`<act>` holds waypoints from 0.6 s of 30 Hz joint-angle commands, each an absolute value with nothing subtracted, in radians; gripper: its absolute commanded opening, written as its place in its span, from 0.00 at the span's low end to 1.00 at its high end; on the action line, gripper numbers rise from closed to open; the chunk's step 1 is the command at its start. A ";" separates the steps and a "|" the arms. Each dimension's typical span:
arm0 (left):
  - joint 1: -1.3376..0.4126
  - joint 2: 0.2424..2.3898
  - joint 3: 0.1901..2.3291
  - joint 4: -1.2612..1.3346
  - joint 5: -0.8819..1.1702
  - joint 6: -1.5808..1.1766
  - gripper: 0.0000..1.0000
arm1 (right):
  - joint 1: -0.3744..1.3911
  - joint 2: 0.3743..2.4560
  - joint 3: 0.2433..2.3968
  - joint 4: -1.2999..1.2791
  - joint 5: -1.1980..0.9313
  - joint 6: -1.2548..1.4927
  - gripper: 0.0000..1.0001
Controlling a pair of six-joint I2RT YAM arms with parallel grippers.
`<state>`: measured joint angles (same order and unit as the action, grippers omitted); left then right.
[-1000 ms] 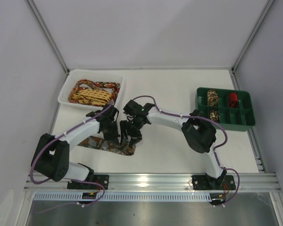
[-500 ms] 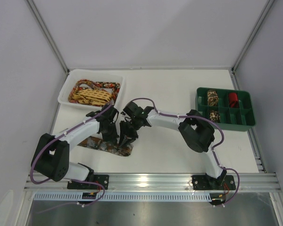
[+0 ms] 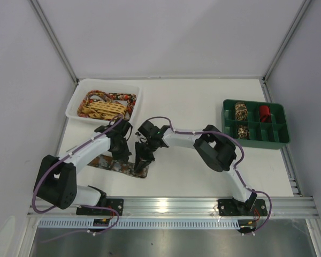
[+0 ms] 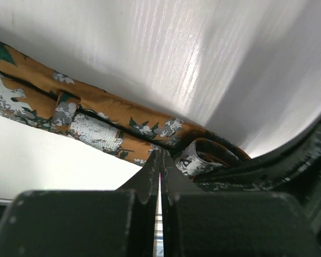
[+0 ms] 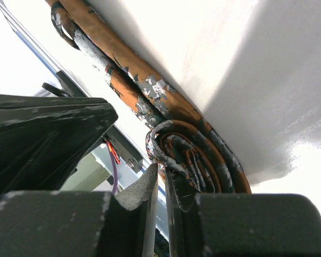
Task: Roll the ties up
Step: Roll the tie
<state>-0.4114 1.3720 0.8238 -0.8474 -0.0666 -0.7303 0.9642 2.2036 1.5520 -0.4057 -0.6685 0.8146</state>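
Near left on the white table (image 3: 192, 176) we see an orange-brown tie (image 3: 115, 164) with grey-white flowers and dark green leaves. Far left, our white bin (image 3: 74, 104) shows a yellow lattice tie (image 3: 102, 110) and a red floral tie (image 3: 123, 98). The green tray (image 3: 278, 140) on the right shows two brown mottled coils (image 3: 241, 111) and a red coil (image 3: 264, 112).

Sheeny cloth tie (image 4: 109, 107); glossy table (image 4: 203, 53).

Looks like a robotics lab test cell: plain grey walls (image 3: 21, 64) boxing in a bare white table (image 3: 192, 101), robot arms (image 3: 187, 138) bolted to a metal rail (image 3: 171, 205) along its near edge.
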 commanded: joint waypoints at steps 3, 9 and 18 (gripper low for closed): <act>-0.393 1.327 0.848 -0.842 -0.037 -0.704 0.01 | 0.976 2.263 1.569 -0.429 -0.635 0.798 0.16; -0.393 1.374 0.778 -0.750 0.158 -0.666 0.01 | 0.974 2.272 1.569 -0.479 -0.607 0.776 0.17; -0.405 1.434 0.713 -0.683 0.242 -0.670 0.01 | 0.973 2.257 1.542 -0.528 -0.575 0.738 0.18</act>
<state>-0.4007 1.3998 0.7418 -0.7292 0.1699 -0.6872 0.9657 2.2223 1.5681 -0.4461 -0.6792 0.7959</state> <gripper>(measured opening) 0.007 0.172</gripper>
